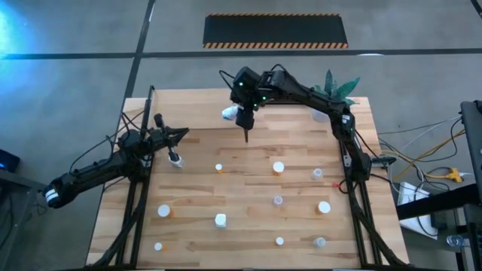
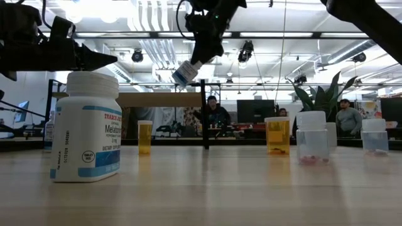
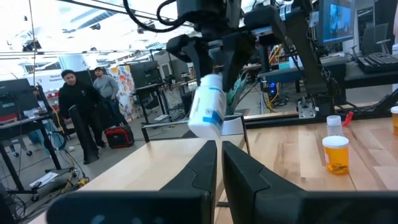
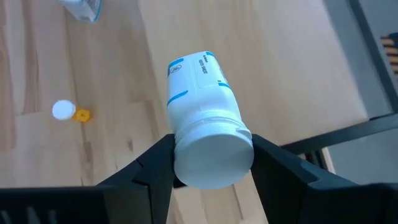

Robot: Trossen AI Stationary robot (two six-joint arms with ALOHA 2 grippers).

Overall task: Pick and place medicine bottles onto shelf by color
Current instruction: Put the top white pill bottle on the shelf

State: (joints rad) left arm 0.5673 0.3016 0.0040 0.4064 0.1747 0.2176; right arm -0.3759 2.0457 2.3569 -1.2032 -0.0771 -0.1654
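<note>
We see the planked table (image 1: 248, 226) carrying the shelf (image 2: 164, 99), its light board raised on dark posts at the far edge. Above it the right gripper (image 4: 211, 155) holds a white bottle (image 4: 202, 99) by its cap end, tilted, with a blue-striped label, its body clear of the board. The left gripper (image 3: 219, 163) hangs over the table's left part, fingers pressed together with nothing between them.

A larger white bottle (image 2: 86, 129) with a printed label stands nearest the low camera. Behind it stand two orange bottles, one (image 2: 145, 137) to the left and one (image 2: 277, 135) to the right, the second showing something orange at its bottom. A clear bottle (image 2: 312, 138) holds a thin layer of small reddish things. More small capped bottles (image 1: 278, 167) are scattered well apart.
</note>
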